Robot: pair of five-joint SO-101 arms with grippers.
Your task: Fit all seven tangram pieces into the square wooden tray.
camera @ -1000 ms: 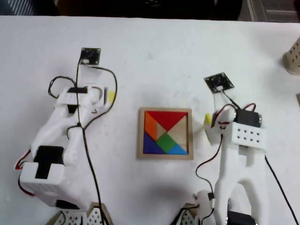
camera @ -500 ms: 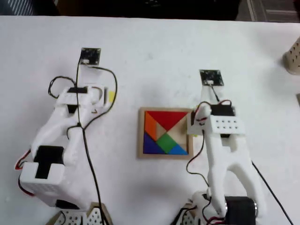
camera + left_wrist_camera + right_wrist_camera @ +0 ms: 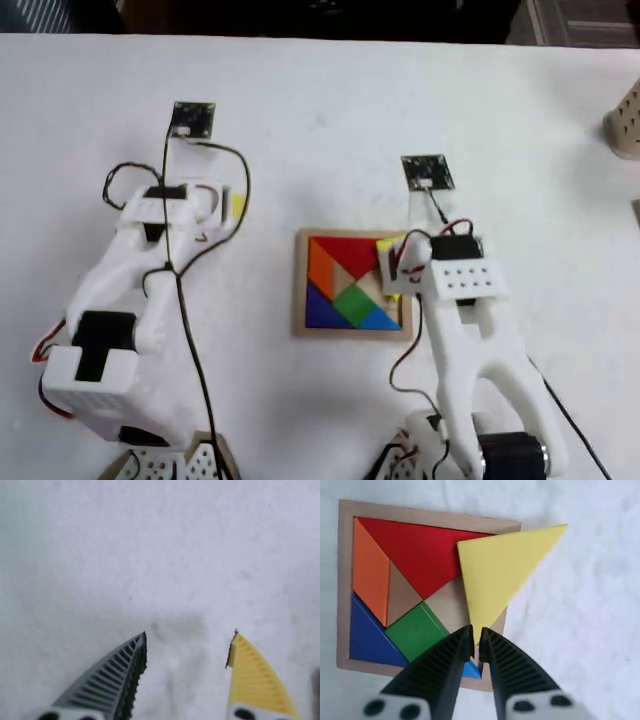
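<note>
The square wooden tray (image 3: 300, 285) lies mid-table and holds a red triangle (image 3: 420, 550), an orange piece (image 3: 370, 575), a blue triangle (image 3: 367, 635), a green square (image 3: 417, 630) and a small light-blue piece (image 3: 470, 670). Bare wood shows at its middle and right. My right gripper (image 3: 477, 637) is shut on a corner of the large yellow triangle (image 3: 500, 575), which hangs tilted over the tray's right part, overlapping the red triangle and the rim (image 3: 420, 515). In the high view, the yellow triangle (image 3: 390, 245) sits at the tray's right edge. My left gripper (image 3: 187, 640) stands open over bare table, far left of the tray.
A white cloth covers the table (image 3: 320, 120). A pale perforated object (image 3: 626, 120) stands at the far right edge. The left arm (image 3: 130, 280), with its black cables, fills the left side. Free room lies beyond the tray.
The right arm has swung left, carrying the yellow triangle from beside the tray's right edge to over its right part. The left arm has kept still.
</note>
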